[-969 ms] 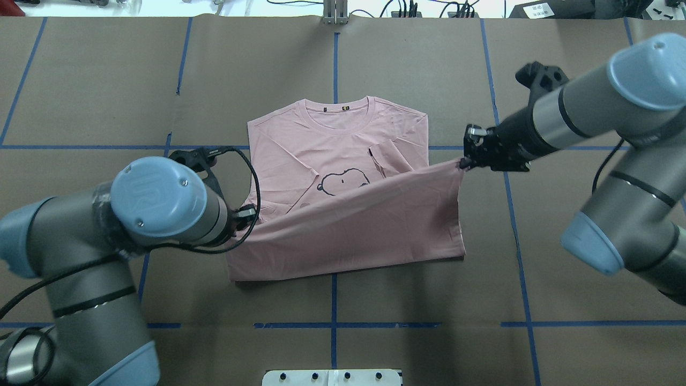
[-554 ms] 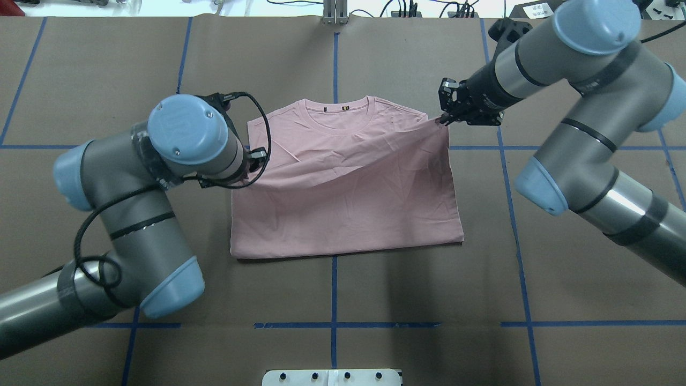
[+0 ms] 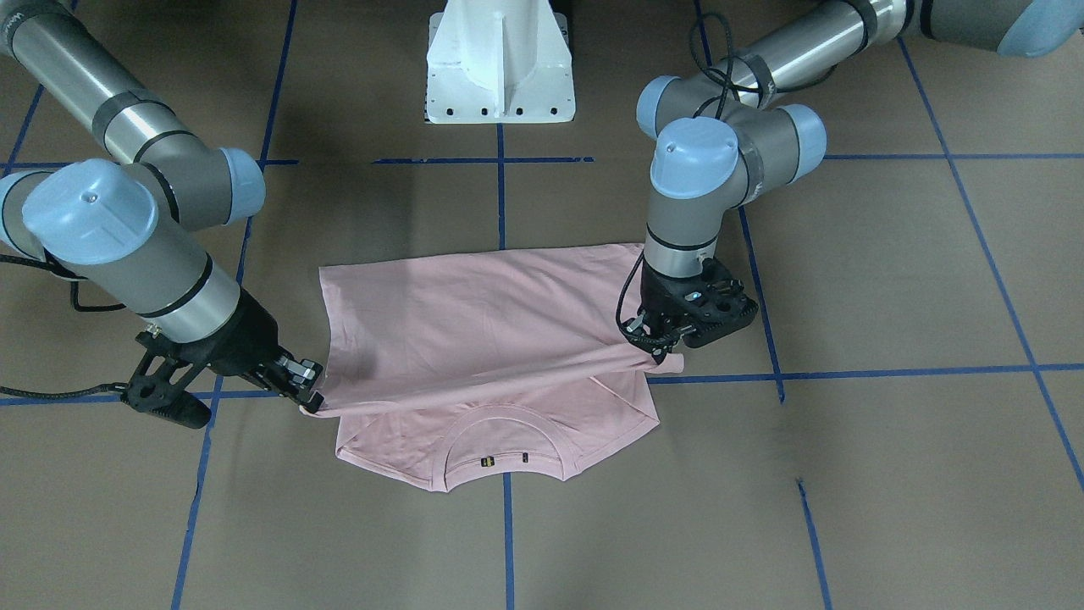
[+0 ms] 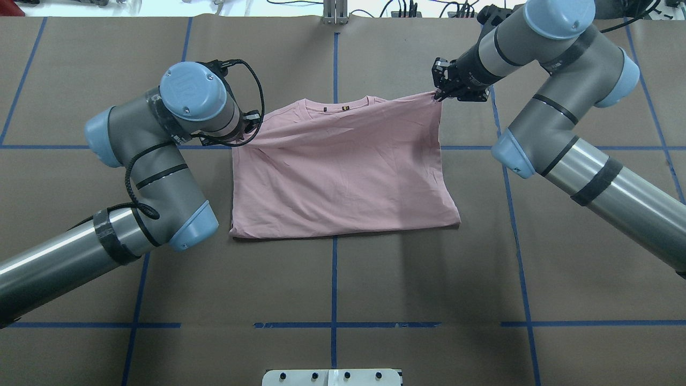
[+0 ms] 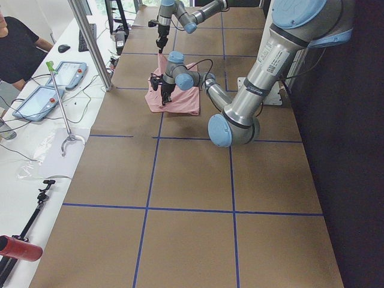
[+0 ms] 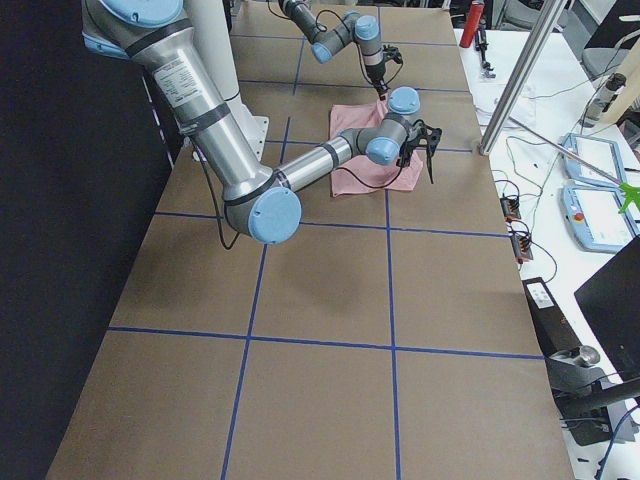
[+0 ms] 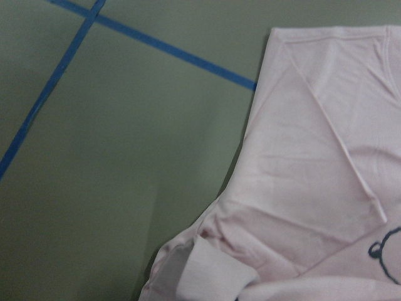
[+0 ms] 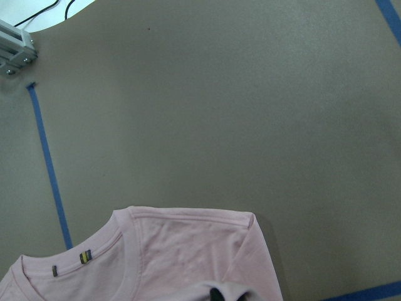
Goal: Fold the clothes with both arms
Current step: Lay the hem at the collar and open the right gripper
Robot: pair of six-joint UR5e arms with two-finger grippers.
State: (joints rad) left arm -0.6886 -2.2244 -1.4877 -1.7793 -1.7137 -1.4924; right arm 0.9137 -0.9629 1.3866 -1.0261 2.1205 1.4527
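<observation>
The clothes are one pale pink T-shirt (image 4: 343, 166), lying folded bottom-over-top on the brown table. Its ribbed collar (image 3: 500, 449) still peeks out past the lifted hem. My left gripper (image 4: 255, 122) is shut on the hem's left corner, beside the shirt's left shoulder. My right gripper (image 4: 440, 96) is shut on the hem's right corner, held just above the right shoulder. In the front-facing view the hem stretches taut between the right gripper (image 3: 308, 400) and the left gripper (image 3: 659, 356). The left wrist view shows a sleeve and a bit of the dark dog outline (image 7: 383, 251).
Blue tape lines (image 4: 334, 279) divide the brown table cover. A white pedestal block (image 3: 500, 68) stands at the robot's edge. Beyond the far edge lie cables and a metal post (image 4: 335, 13). A person (image 5: 18, 48) sits by a side table with tablets.
Both grippers have carried the hem from mid-shirt toward the collar. The fold now covers the dog print, and the folded edge has drawn back from the near side.
</observation>
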